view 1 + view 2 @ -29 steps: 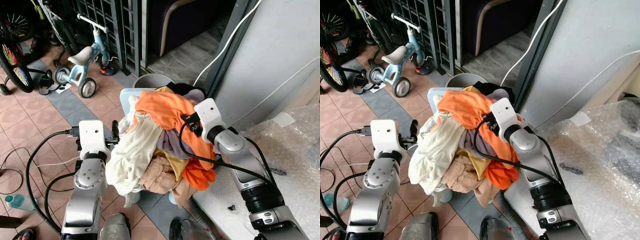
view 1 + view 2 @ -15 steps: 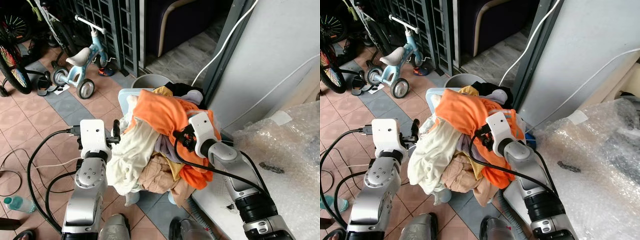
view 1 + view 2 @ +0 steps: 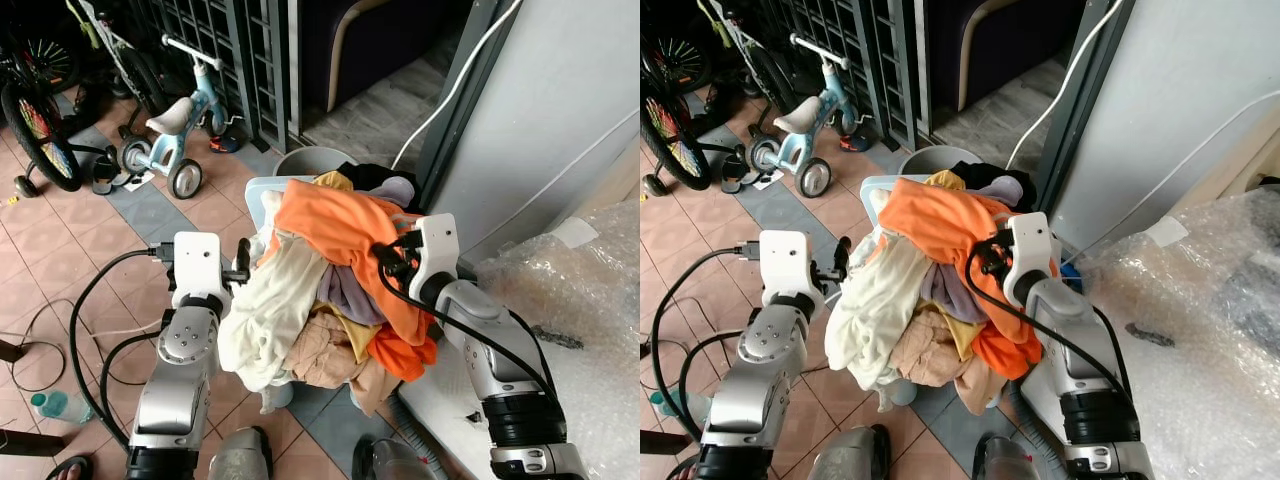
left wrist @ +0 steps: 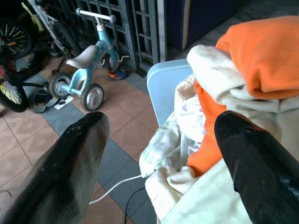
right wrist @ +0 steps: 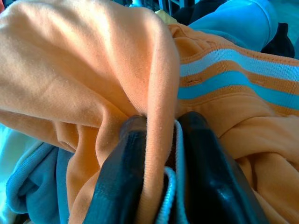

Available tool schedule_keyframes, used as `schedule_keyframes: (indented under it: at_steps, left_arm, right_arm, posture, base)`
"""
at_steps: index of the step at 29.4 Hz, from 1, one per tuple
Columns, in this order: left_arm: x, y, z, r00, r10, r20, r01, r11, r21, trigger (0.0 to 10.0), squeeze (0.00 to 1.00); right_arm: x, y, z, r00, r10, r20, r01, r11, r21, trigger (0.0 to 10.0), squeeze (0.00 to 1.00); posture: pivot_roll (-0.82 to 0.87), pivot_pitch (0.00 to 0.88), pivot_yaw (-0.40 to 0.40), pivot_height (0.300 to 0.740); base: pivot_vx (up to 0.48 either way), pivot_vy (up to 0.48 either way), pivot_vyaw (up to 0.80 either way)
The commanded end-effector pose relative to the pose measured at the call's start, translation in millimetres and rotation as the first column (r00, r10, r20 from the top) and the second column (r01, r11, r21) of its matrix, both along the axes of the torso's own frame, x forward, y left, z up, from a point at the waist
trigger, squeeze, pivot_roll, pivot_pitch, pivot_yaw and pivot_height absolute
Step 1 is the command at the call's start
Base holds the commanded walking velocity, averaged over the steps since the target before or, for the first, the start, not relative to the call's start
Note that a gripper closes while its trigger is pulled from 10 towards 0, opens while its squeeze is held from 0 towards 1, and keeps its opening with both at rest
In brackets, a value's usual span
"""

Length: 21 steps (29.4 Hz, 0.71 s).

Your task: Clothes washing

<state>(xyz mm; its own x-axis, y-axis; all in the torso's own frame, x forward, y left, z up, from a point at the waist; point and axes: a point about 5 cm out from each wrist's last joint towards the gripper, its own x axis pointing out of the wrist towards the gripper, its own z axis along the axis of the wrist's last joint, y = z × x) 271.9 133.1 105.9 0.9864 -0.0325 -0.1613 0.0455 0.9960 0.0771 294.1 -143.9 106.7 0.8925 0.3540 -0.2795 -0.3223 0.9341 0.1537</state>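
The right claw [image 5: 161, 186] pinches a fold of the bright orange knit garment with teal stripes [image 3: 345, 225], its two black fingers [image 5: 124, 177] pressed together on the cloth at the top of the heap. Half a second ago the right wrist sat higher and closer in against the pile; now it stands lower and further to the robot's right, and the orange cloth is drawn taut toward it, which suggests the garment is being pulled free of the load.

The left claw [image 4: 159, 154] is spread wide beside the cream-white cotton garment [image 3: 265, 310] that hangs down the pile's left flank, gripping nothing, much as it was a second ago.

The overflowing pale blue plastic laundry basket [image 3: 260, 192] stands on the terracotta tiled floor [image 3: 60, 250], just beside a grey round bucket [image 3: 315, 160]. A light blue child's tricycle [image 3: 185, 110] is parked near the dark metal gate [image 3: 240, 60], and a bubble-wrapped appliance [image 3: 590, 330] rises at the robot's right.
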Motion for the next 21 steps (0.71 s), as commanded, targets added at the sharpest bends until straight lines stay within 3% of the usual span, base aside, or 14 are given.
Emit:
schedule_keyframes:
  at_steps: [1,6,12,13,15,18,21]
  left_arm:
    - [1.0,1.6,-3.0,1.0,0.006,-0.014,-0.006,1.0,0.006,10.0,0.0]
    - [2.5,-1.2,-4.0,1.0,0.006,-0.019,-0.006,1.0,-0.018,10.0,0.0]
    - [-1.7,1.7,-7.5,1.0,0.027,0.001,-0.027,0.999,-0.036,10.0,0.0]
    - [-3.6,-0.8,-7.3,1.0,0.011,0.018,-0.01,0.999,-0.031,10.0,0.0]
    - [-5.6,-3.0,-7.1,0.999,-0.009,0.041,0.01,1.0,-0.018,10.0,0.0]
    - [-7.7,-4.4,-8.1,0.998,-0.046,0.051,0.047,0.999,-0.02,10.0,0.0]
    - [-3.9,-2.0,-2.3,0.995,-0.045,0.088,0.044,0.999,0.012,10.0,0.0]
  right_arm:
    - [-2.5,-2.9,2.2,1.0,-0.028,0.001,0.028,0.999,0.019,0.0,0.0]
    - [-17.7,6.2,7.0,0.996,-0.07,0.062,0.063,0.992,0.106,0.0,0.0]
    - [-31.7,12.6,23.1,0.963,-0.091,0.255,0.083,0.996,0.043,0.0,0.0]
    - [-34.0,11.4,25.3,0.95,-0.091,0.298,0.104,0.994,-0.028,10.0,0.0]
    - [-35.9,10.3,27.7,0.931,-0.09,0.354,0.139,0.983,-0.117,10.0,0.0]
    - [-32.1,8.6,30.5,0.908,-0.132,0.397,0.213,0.962,-0.169,10.0,0.0]
    - [-35.6,14.1,32.1,0.905,-0.069,0.42,0.128,0.985,-0.113,10.0,0.0]
  posture:
    - [-0.02,0.118,0.085,0.74]
    - [-0.04,0.081,0.102,0.74]
    - [-0.04,0.061,0.055,0.74]
    - [-0.04,0.06,0.032,0.74]
    - [-0.04,0.06,0.012,0.74]
    - [-0.06,0.058,-0.011,0.74]
    - [-0.06,0.058,-0.009,0.74]
  base:
    - [0.0,0.0,0.0]
    - [0.0,0.0,0.0]
    - [0.0,0.0,0.0]
    - [0.0,0.0,0.0]
    - [0.0,0.0,0.0]
    - [0.0,0.0,0.0]
    - [0.0,0.0,0.0]
